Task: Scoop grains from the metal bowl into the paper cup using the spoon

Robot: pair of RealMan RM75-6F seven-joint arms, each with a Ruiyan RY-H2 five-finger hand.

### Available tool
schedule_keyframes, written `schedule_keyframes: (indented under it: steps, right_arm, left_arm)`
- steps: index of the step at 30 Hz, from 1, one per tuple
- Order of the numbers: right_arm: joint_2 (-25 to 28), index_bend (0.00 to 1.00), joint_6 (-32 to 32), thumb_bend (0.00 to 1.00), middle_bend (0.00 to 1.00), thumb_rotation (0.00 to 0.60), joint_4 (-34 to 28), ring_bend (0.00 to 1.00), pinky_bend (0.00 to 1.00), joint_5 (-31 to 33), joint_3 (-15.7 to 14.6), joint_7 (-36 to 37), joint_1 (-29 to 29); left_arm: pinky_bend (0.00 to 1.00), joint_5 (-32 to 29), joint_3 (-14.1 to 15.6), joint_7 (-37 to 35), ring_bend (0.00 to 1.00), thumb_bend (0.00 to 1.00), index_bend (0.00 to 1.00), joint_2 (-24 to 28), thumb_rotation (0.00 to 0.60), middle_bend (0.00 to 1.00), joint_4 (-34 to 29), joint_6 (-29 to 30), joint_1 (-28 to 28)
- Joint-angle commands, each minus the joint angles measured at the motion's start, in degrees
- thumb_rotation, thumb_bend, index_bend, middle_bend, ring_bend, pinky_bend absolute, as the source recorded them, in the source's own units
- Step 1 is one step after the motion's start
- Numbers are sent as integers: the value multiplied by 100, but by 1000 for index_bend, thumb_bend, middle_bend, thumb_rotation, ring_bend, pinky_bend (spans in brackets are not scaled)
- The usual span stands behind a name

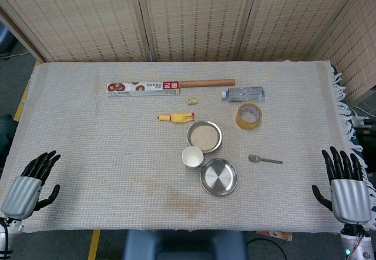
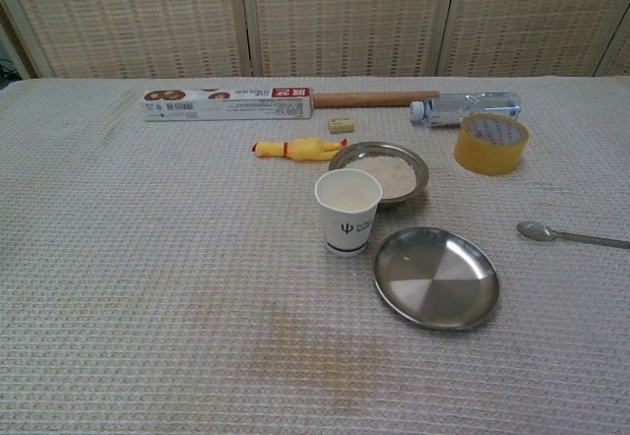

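A metal bowl (image 1: 204, 136) (image 2: 380, 170) filled with pale grains sits near the table's middle. Just in front of it, slightly left, stands a white paper cup (image 1: 192, 157) (image 2: 347, 211), upright. The metal spoon (image 1: 264, 159) (image 2: 571, 235) lies flat on the cloth to the right of both, bowl end pointing left. My left hand (image 1: 30, 179) hovers at the front left corner with fingers spread and nothing in it. My right hand (image 1: 346, 183) is at the front right corner, also spread and holding nothing, a little right of the spoon. Neither hand shows in the chest view.
An empty metal plate (image 1: 218, 176) (image 2: 436, 278) lies in front of the cup. Behind are a tape roll (image 1: 248, 116) (image 2: 490, 143), a water bottle (image 1: 243, 94), a yellow rubber chicken (image 1: 175, 117), a long box (image 1: 143, 87), a wooden rolling pin (image 1: 207, 83) and a small eraser-like block (image 1: 191, 101).
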State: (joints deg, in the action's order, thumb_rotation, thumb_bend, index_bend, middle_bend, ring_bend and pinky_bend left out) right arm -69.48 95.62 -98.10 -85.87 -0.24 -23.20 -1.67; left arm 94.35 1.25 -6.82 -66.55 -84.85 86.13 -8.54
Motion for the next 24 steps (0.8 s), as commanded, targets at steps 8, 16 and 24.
schedule_keyframes:
  steps: [8,16,24]
  right_arm:
    - [-824,203,-625,222,137,600,577,0,0,571,639,-20,-442]
    - [-1709,463,-1771,234,243,600,1477,0,0,1217,982,-383,-1184]
    - [-2319,538,-2465,281,247,600,2294,0,0,1593,1051,-370,-1599]
  left_arm:
    - [122,19,33,-58,0,455,0,30,600,0,-102,-98,-42]
    - [122,1,60,-302,0,455,0,73,600,0,-40,-239,-112]
    - [123,-47,85,-444,0,456,0,124,600,0,-28,-306,-120]
